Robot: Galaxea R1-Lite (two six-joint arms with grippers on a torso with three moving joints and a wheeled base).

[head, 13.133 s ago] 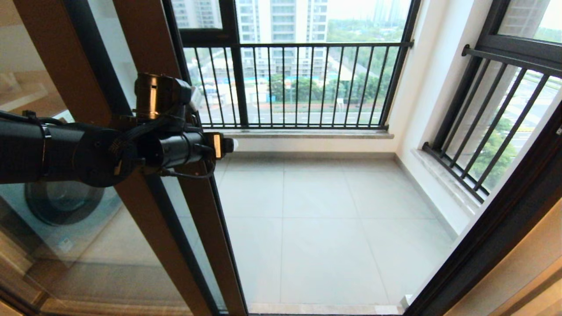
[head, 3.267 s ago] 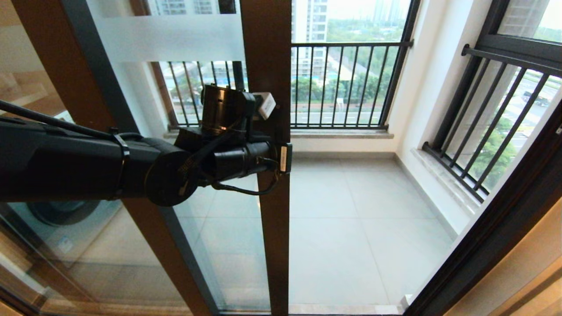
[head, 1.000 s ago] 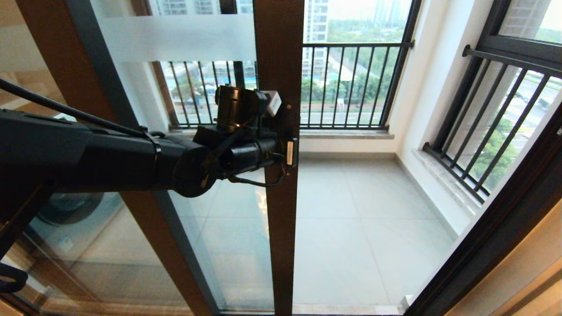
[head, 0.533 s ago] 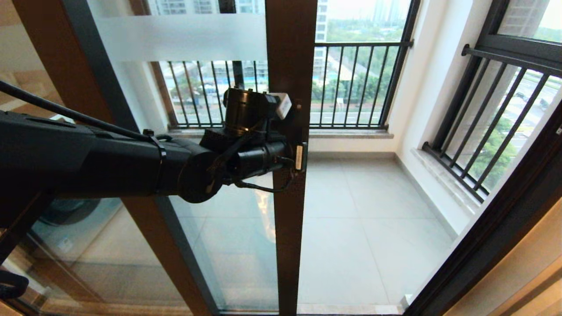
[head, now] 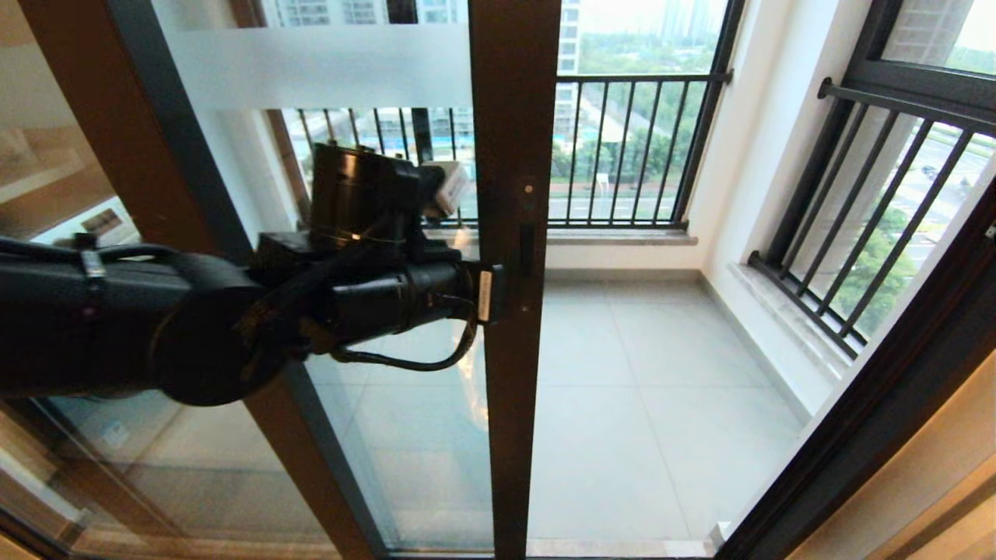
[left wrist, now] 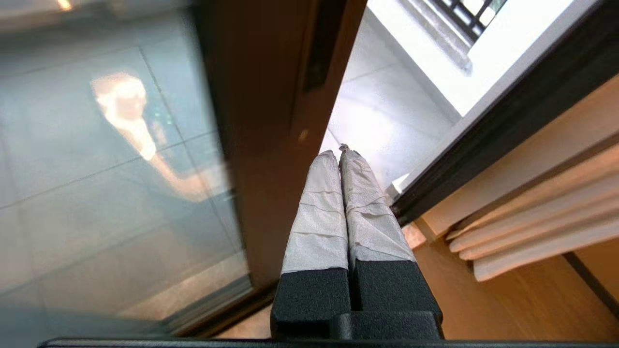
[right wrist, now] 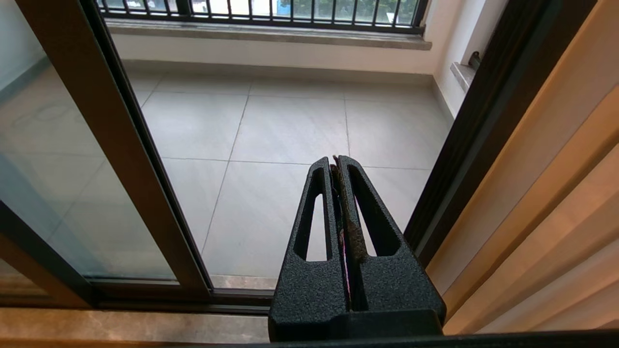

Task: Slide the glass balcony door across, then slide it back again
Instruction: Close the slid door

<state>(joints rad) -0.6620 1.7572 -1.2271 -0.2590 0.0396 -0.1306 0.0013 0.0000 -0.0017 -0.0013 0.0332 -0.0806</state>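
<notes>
Glass, brown frame, wrapped fingers

The glass balcony door (head: 405, 435) has glossy clear glass, a matt frosted band and smooth brown stile; left gripper (left wrist: 338, 154) fingers wear crinkled white wrapping over rough black plastic.

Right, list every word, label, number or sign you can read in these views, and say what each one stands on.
None can be read.
Frosted band on the glass balcony door: no characters show on the part in view.
White tag on the left arm's wrist: its print is too small to read.
Pale sticker on the washing machine behind the glass: too blurred to read.
</notes>
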